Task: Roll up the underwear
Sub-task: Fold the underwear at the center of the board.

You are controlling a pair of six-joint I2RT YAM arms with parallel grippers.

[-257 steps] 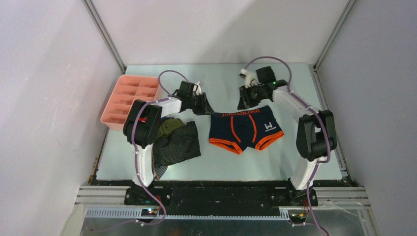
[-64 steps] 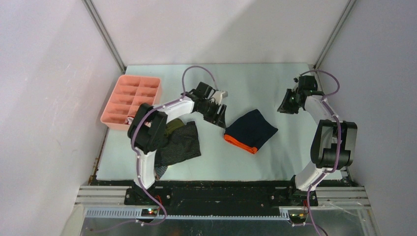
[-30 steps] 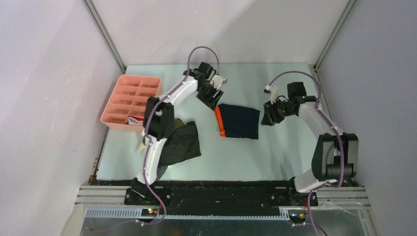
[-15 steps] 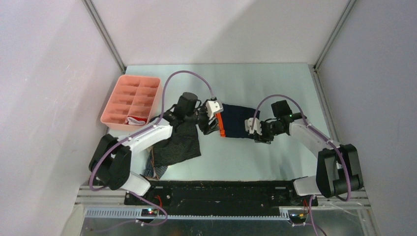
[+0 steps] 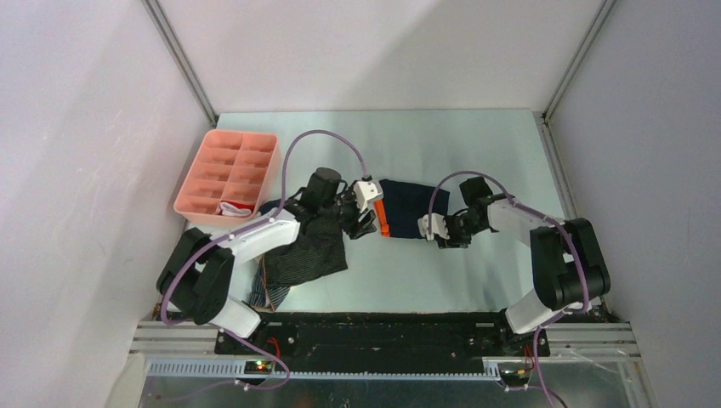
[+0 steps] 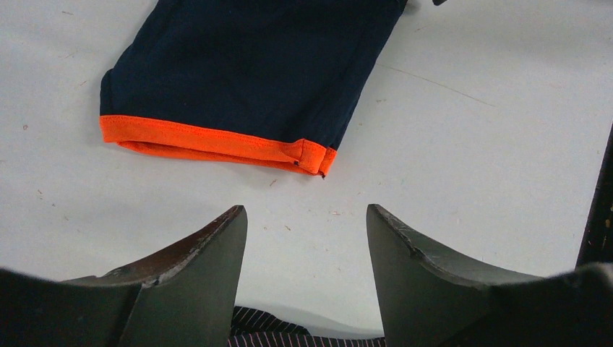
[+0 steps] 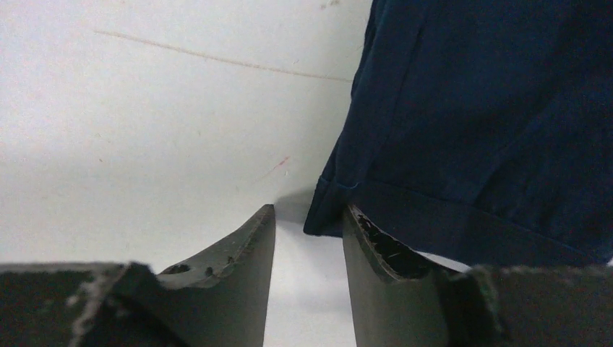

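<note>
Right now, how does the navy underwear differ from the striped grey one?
The navy underwear lies folded flat at mid-table, with an orange band along one edge. The striped grey underwear lies crumpled in a heap, partly under the left arm. Both are soft cloth resting on the table.

navy underwear (image 5: pixel 410 202): dark navy body, bright orange hem band. striped underwear (image 5: pixel 306 255): dark grey with fine pale stripes. red underwear (image 5: pixel 235 206): red with white, lying in tray. tray (image 5: pixel 242 134): salmon pink, plain. table (image 5: pixel 476 144): pale mint-grey, faint scratches and specks. cable (image 5: pixel 319 136): purple. left gripper (image 6: pixel 303 217) and right gripper (image 7: pixel 307 213): dark grey-black fingers, edges scuffed pale
</note>
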